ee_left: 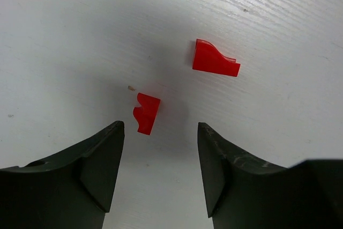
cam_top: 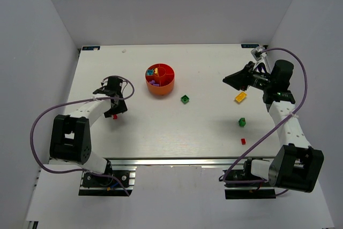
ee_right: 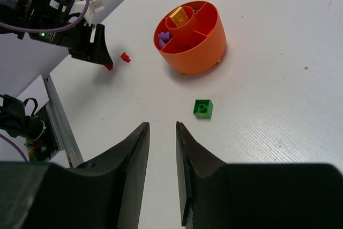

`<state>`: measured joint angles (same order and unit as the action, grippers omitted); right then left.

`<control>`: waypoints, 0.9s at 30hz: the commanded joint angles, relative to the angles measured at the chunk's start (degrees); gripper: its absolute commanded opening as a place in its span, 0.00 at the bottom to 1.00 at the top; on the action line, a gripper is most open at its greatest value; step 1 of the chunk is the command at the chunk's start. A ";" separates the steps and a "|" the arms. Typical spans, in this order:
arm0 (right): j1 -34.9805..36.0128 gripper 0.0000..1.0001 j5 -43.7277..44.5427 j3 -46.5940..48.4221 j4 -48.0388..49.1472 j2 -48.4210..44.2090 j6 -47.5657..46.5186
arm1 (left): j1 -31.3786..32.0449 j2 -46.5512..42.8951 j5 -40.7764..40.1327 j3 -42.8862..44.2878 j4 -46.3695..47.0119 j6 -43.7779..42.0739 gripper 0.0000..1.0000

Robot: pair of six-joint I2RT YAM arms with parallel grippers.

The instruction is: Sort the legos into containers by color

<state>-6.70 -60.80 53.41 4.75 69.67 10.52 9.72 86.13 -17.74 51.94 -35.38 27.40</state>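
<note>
Your left tool [ee_left: 159,132] hangs with jaws apart and empty above the counter [ee_left: 64,25], one red lego [ee_left: 146,112] just ahead between its fingertips [ee_left: 107,154] and a second red lego [ee_left: 215,59] further ahead, off to one side, seemingly lined up to pinch the nearer.

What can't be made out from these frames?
- Left wrist view: the frame edges cut off everything except two red pieces. The bowl is out of frame.
- Top view: the left gripper has its fingers and most of the red pieces hidden under its own body.
- Right wrist view: the bowl's near wall hides what lies low inside.
</note>
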 commanded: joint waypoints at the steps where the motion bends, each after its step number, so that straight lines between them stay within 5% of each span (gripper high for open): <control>1: -0.59 0.32 -0.81 -0.67 2.54 -0.59 0.81 | -0.31 0.27 -2.04 -0.26 1.19 0.46 0.66; 11: -1.47 0.32 -1.52 -0.85 3.33 -0.76 1.78 | -0.84 2.46 -1.60 -0.27 1.71 0.82 0.57; 27: -3.14 0.31 -2.92 -1.37 4.56 -1.03 3.10 | -0.31 -1.22 -1.17 1.66 0.22 0.47 0.13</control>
<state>-9.32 -62.13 52.60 6.48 69.67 12.95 9.17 89.10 -18.90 51.92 -34.76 28.12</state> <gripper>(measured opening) 0.313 0.201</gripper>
